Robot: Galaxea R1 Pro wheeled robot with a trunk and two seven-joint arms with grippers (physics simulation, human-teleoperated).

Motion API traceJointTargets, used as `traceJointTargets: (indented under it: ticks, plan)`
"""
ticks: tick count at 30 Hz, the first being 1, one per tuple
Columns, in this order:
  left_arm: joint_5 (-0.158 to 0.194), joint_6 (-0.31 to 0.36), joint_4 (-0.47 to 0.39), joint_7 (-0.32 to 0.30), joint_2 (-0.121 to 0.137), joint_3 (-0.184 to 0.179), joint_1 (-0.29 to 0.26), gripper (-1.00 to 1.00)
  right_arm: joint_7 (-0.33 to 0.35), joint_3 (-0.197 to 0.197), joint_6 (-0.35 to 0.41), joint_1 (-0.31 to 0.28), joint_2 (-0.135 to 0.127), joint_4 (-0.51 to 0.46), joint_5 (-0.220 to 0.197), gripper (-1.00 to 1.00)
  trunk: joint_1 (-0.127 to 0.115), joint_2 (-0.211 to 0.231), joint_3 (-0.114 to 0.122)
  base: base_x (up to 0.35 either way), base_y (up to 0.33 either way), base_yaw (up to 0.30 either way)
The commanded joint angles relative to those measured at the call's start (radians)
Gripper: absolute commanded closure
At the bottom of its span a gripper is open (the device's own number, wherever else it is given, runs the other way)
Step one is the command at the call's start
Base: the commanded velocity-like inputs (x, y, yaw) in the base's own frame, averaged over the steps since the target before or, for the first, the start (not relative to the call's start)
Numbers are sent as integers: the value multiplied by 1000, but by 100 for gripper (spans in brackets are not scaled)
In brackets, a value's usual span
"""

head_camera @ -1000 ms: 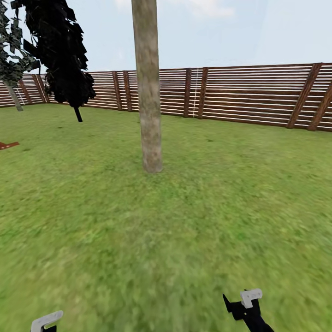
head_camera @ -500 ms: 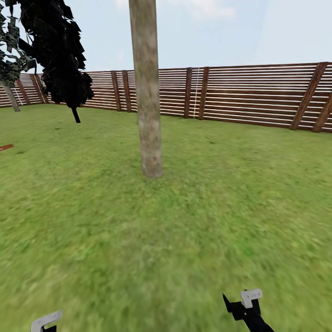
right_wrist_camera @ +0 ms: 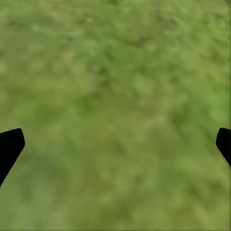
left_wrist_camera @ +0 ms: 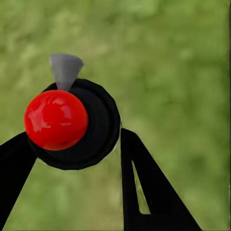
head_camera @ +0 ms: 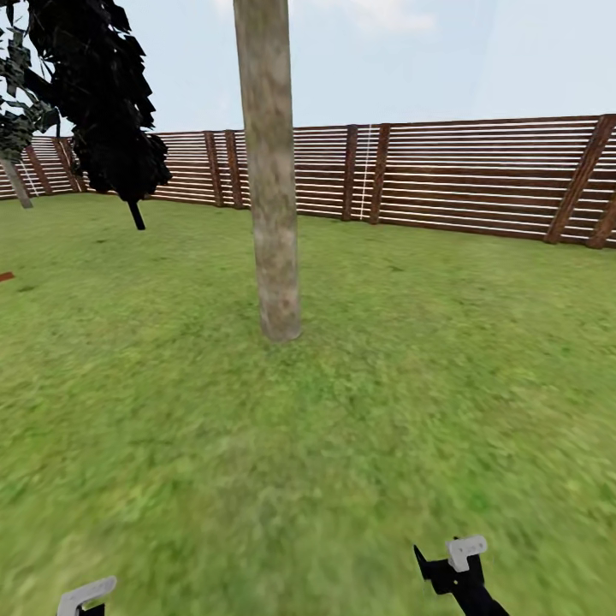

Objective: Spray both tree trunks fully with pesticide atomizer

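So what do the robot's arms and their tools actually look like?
Little of them shows. The right tool is matte black and angular with a pale grey bracket on top; the left tool shows a similar grey plate. Up close, the fingers are flat black wedges, one with a slot. No cables or markings visible.

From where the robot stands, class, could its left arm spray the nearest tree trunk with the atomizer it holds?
Probably not yet. The left end effector grips the atomizer, but the tree trunk stands well ahead across open lawn. Nothing blocks the path.
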Motion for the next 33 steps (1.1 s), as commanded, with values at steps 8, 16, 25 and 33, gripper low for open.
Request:
traceJointTargets:
  ticks: [8,16,25,33]
  plan:
    - [-11,-4,1,2,0,5,-1,100,5,-9,-3,-1,1,1,6,-100,0,0,-1,341,0,0]
    - [-11,-4,1,2,0,5,-1,100,5,-9,-3,-1,1,1,6,-100,0,0,-1,341,0,0]
    - [-11,-4,1,2,0,5,-1,100,5,-9,-3,-1,1,1,6,-100,0,0,-1,341,0,0]
    - [-11,-4,1,2,0,5,-1,100,5,-9,-3,-1,1,0,5,-100,0,0,-1,341,0,0]
